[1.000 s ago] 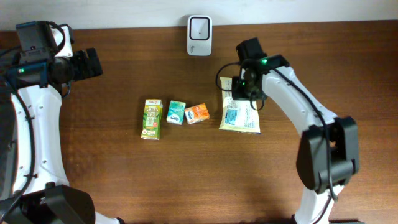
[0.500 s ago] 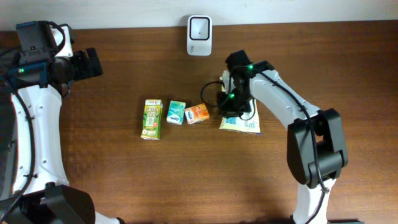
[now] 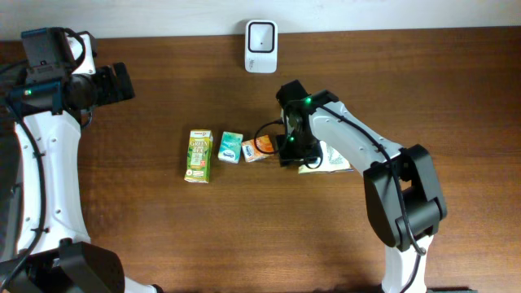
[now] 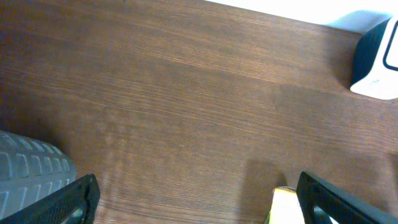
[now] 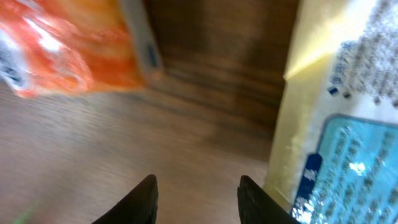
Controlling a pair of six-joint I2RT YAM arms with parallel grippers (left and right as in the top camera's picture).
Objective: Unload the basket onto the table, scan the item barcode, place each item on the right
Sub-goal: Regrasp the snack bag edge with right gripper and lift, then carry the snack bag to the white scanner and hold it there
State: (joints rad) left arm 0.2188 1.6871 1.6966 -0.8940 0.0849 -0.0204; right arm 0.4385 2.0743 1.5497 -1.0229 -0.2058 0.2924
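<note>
Hovering over table point(image 5: 205, 81) between orange pack point(image 5: 62, 43) and yellow pouch point(image 5: 348, 124) with right gripper point(image 5: 198, 199) parted; holding left gripper point(image 4: 199, 202) spread wide, well apart.

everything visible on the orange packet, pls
The orange packet is small and boxy, orange with white patches, and looks like printed wrapping. It is blurred in the wrist view, so no text or barcode can be read. It lies flat on the wooden table, slightly skewed, at the right end of a row of three, close beside the teal packet; contact there is unclear. The right claw hangs just to its right, fingers apart, not around it.
</note>
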